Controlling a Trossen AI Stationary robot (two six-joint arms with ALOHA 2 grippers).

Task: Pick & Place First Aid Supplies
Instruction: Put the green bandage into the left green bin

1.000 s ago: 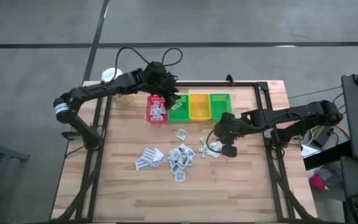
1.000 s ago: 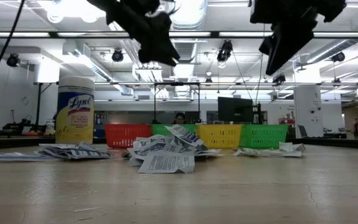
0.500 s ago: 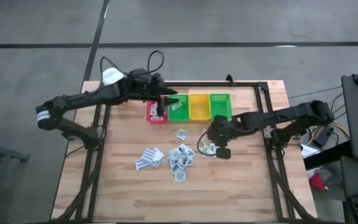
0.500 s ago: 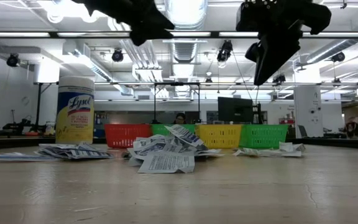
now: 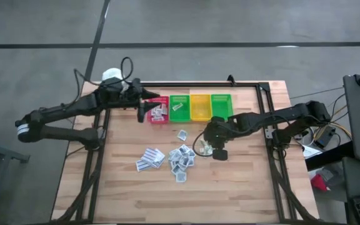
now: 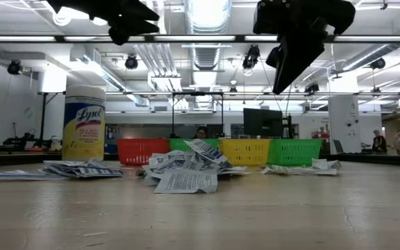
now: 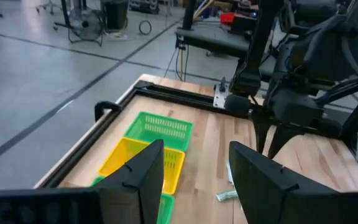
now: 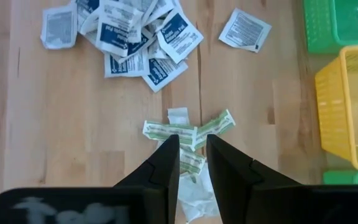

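- Bottle (image 5: 110,76): stands at the far left table corner, behind the left arm, clear of the sorting area; likely just parked there.
- Left gripper (image 5: 144,107): held above the near-left edge of the red bin (image 5: 159,119). Wrist view shows its fingers (image 7: 135,180) spread apart with nothing between them, so it is released and empty. Judged: raised out of the way of the other arm.
- Red bin: just beside the left gripper; holds several white sachets, so sorting by kind seems under way.
- Green bin (image 5: 179,99), yellow bin (image 5: 199,115), second green bin (image 5: 222,100): in a row to the right of the red bin, along the far edge, reachable by either arm.
- Grey sachets (image 5: 149,159) and blue sachets (image 5: 183,156): loose heaps on the table, left of the right gripper, not yet picked.
- Right gripper (image 5: 212,146): poised directly over the green packets (image 8: 188,132); fingers (image 8: 164,165) set a narrow gap apart, nothing clamped between them. Judged: lined up for a pinch from above.
- Green packets: flat on the table just beneath the right gripper's tips, apart from the heaps, so easy to single out.
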